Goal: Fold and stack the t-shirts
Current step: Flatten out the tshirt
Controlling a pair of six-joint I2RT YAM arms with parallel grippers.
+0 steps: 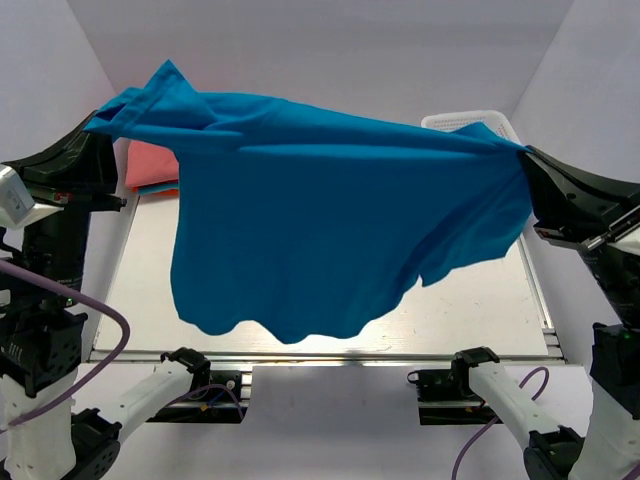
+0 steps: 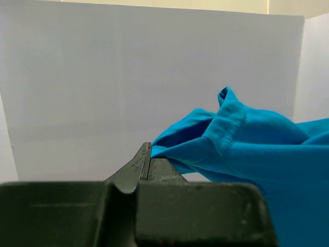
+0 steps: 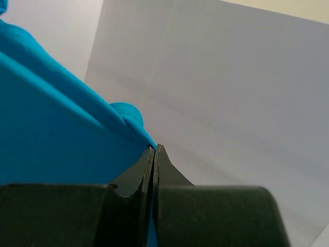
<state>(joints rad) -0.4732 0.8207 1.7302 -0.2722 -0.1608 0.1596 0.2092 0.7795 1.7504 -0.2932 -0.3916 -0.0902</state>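
The bright blue t-shirt (image 1: 330, 215) hangs stretched in the air across the table, held at two ends. My left gripper (image 1: 100, 125) is shut on its left end at the upper left; in the left wrist view the cloth (image 2: 241, 144) comes out of the closed left gripper (image 2: 149, 149). My right gripper (image 1: 527, 155) is shut on its right end at the upper right; the right wrist view shows cloth (image 3: 56, 139) pinched in the closed right gripper (image 3: 154, 149). A folded salmon-pink shirt (image 1: 150, 163) lies on a stack at the back left, with blue and orange-red edges (image 1: 160, 190) under it.
A white mesh basket (image 1: 465, 121) stands at the back right, mostly behind the hanging shirt. The pale table top (image 1: 480, 300) shows below the shirt's hem. White walls enclose the back and sides.
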